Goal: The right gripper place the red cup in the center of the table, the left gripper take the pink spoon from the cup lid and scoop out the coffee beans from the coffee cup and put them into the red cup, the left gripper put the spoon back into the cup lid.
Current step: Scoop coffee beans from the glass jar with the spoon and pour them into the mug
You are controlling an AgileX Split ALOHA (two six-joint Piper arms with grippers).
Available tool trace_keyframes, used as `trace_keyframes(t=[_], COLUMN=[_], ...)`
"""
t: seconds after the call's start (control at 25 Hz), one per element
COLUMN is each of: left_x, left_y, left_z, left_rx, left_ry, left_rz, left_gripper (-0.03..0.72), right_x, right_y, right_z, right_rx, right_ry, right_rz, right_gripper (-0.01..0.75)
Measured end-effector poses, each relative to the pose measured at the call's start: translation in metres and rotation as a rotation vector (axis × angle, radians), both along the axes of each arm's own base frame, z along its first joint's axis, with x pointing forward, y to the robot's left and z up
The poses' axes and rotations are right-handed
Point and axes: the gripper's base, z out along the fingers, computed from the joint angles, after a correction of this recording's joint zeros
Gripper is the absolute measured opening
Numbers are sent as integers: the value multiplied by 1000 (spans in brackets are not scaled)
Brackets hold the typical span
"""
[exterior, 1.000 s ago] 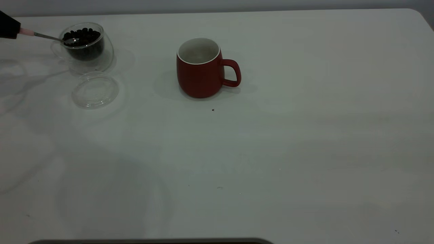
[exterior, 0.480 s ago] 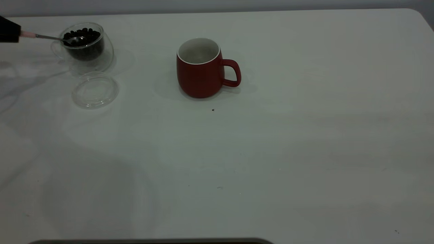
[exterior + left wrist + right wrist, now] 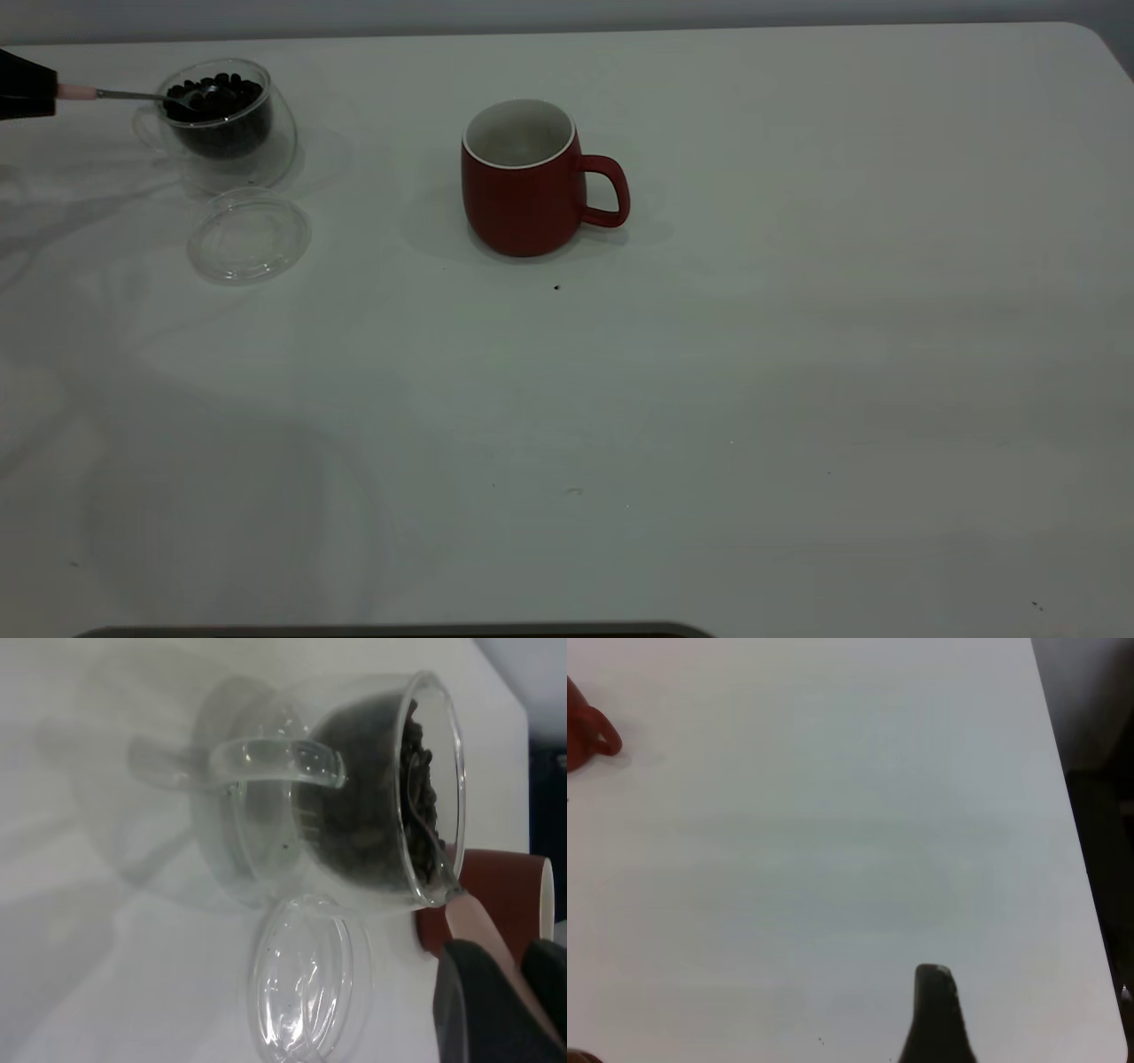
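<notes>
The left gripper (image 3: 27, 87) at the table's far left is shut on the pink spoon's (image 3: 115, 93) handle. The spoon's bowl lies in the coffee beans (image 3: 217, 93) at the top of the clear coffee cup (image 3: 226, 124). The empty cup lid (image 3: 249, 236) lies on the table just in front of that cup. The red cup (image 3: 523, 182) stands upright mid-table with its handle to the right. The left wrist view shows the coffee cup (image 3: 354, 797), lid (image 3: 306, 979), red cup (image 3: 500, 895), spoon handle (image 3: 483, 935) and gripper (image 3: 518, 992). One right finger (image 3: 937, 1014) hovers alone over bare table.
The white table (image 3: 709, 399) stretches wide to the right and front of the red cup, with a few dark specks (image 3: 556, 287). The table's right edge and dark floor show in the right wrist view (image 3: 1090, 904).
The spoon has levelled out and its bowl has risen a little among the beans. The left gripper has shifted slightly. The cups and the lid have not moved.
</notes>
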Motion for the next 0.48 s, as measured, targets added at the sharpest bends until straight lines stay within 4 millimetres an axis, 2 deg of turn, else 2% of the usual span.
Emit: trace_keyframes(t=[0.48], left_x=[-3], left_y=[10], left_z=[1], left_rx=[-7], left_ry=[-1], left_rz=[30], left_gripper=[122], right_x=[0], right_y=[0], right_z=[0], right_rx=[1], right_ry=[0], right_rz=[0], right_gripper=[591])
